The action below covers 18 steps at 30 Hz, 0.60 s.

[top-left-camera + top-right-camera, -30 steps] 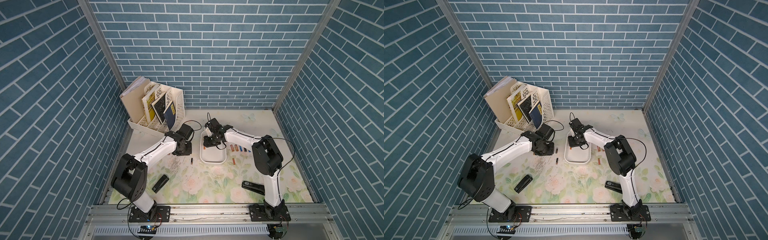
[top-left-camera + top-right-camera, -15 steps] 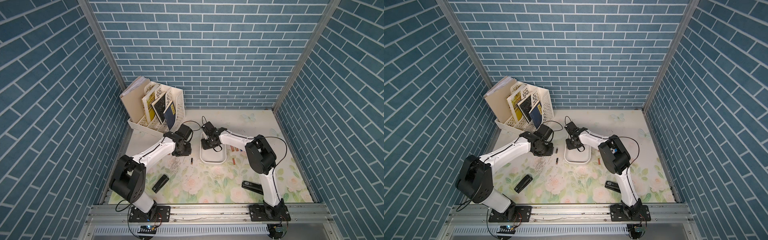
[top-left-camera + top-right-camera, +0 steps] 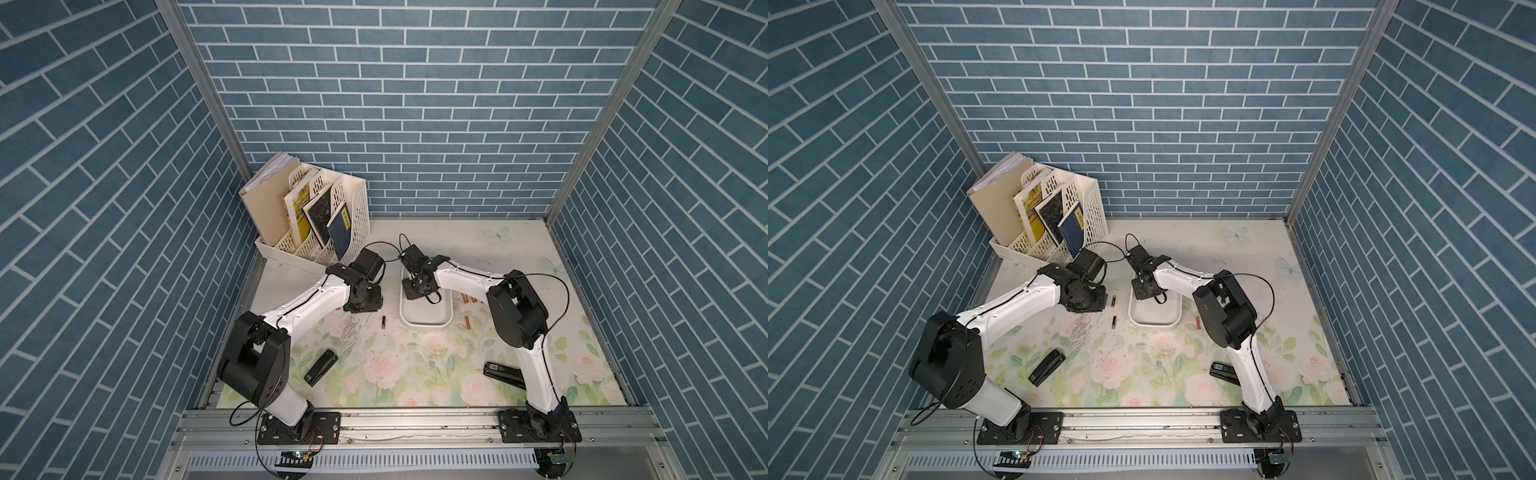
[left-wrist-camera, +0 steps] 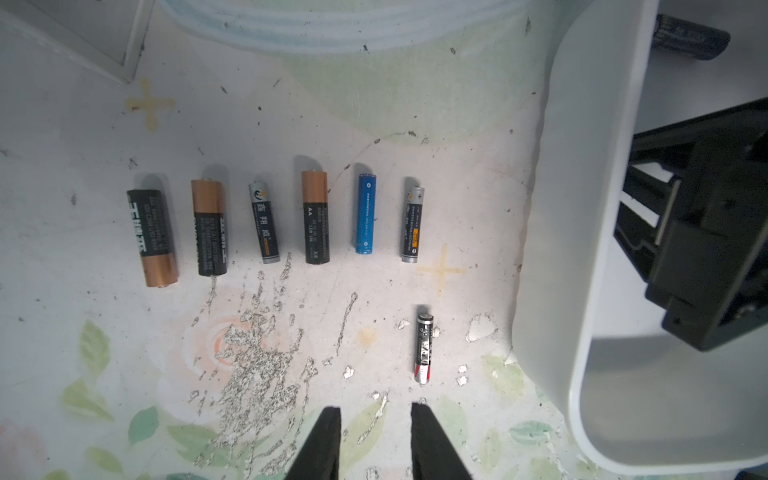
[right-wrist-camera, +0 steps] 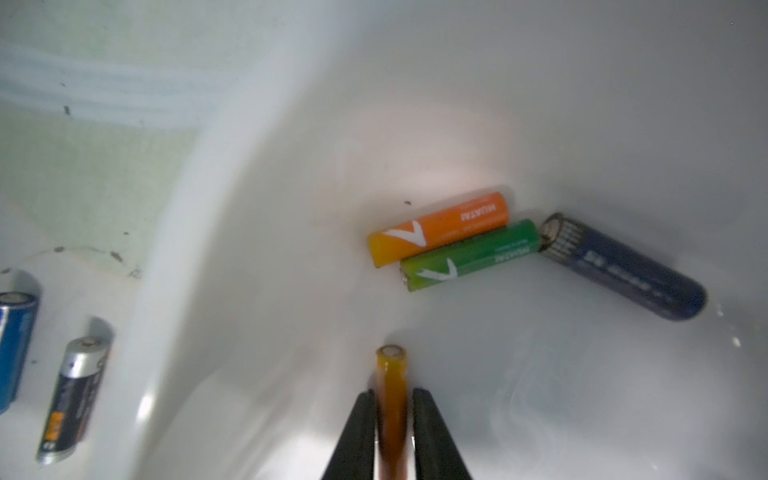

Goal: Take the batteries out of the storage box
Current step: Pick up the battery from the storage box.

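Down in the shallow white plastic storage box (image 5: 249,187), the right gripper (image 5: 392,399) pinches a slim amber battery (image 5: 391,370) (left gripper (image 4: 376,415) parted, empty).

The right claw (image 5: 390,392), clamped on an amber battery (image 5: 390,374), crowds the far end of the storage box (image 3: 426,323); the box's near half lies bare. Ahead of it the orange battery (image 5: 438,232) touches the green battery (image 5: 469,255), with the navy battery (image 5: 623,266) just beside, all close to the wall. Left of the box, a row of six batteries (image 4: 316,216) and a lone black battery (image 4: 424,349) clutter the bench (image 3: 415,374) before the left claw (image 4: 376,409), whose jaws stand apart. The bench between the left stapler (image 3: 320,368) and the right stapler (image 3: 503,374) is free.
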Each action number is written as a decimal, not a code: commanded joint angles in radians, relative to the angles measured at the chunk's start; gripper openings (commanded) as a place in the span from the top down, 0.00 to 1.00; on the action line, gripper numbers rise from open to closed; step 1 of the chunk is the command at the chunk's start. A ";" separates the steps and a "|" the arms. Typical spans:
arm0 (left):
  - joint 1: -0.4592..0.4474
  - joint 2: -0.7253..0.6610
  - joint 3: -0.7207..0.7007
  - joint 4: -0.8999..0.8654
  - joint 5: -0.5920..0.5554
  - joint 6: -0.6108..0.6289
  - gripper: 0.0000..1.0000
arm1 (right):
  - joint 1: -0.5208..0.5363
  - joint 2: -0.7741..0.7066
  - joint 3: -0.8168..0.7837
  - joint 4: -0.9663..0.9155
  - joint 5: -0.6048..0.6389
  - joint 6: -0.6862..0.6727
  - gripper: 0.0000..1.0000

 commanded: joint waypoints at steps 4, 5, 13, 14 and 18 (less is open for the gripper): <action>0.005 -0.028 -0.004 -0.026 -0.002 0.005 0.66 | 0.002 0.053 0.003 -0.066 -0.042 -0.033 0.87; 0.006 -0.027 -0.004 -0.027 -0.003 0.006 0.66 | 0.002 0.047 -0.002 -0.061 -0.049 -0.032 0.88; 0.006 -0.024 -0.005 -0.023 -0.003 0.007 0.66 | 0.000 -0.018 -0.011 -0.059 -0.084 -0.024 0.89; 0.006 -0.021 -0.006 -0.022 -0.002 0.008 0.66 | 0.000 -0.032 -0.013 -0.062 -0.085 -0.023 0.89; 0.006 -0.015 -0.007 -0.018 0.000 0.011 0.66 | -0.008 -0.079 -0.026 -0.075 -0.087 -0.020 0.89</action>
